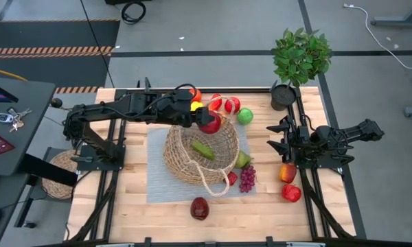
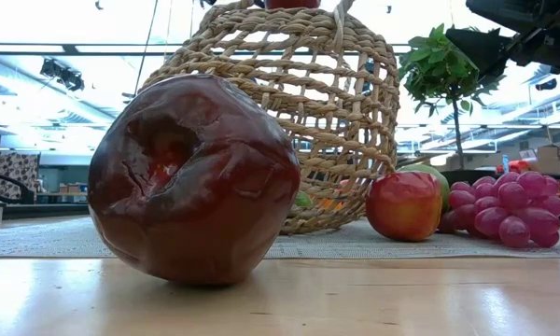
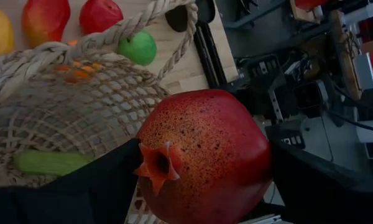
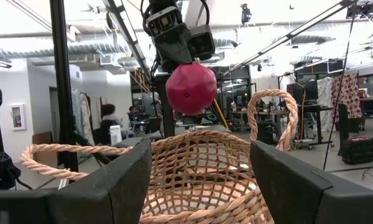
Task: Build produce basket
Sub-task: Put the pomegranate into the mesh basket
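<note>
left gripper [image 1: 209,123] clamped on a pomegranate [image 1: 211,124], hanging over the far rim of the basket [image 1: 185,161] at table centre. right gripper [image 1: 275,137] parked right of it, fingers wide apart.

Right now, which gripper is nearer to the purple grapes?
Right. The right gripper hangs open just beyond the grapes, toward the table's right side; the left gripper holds a pomegranate over the basket's far rim.
</note>
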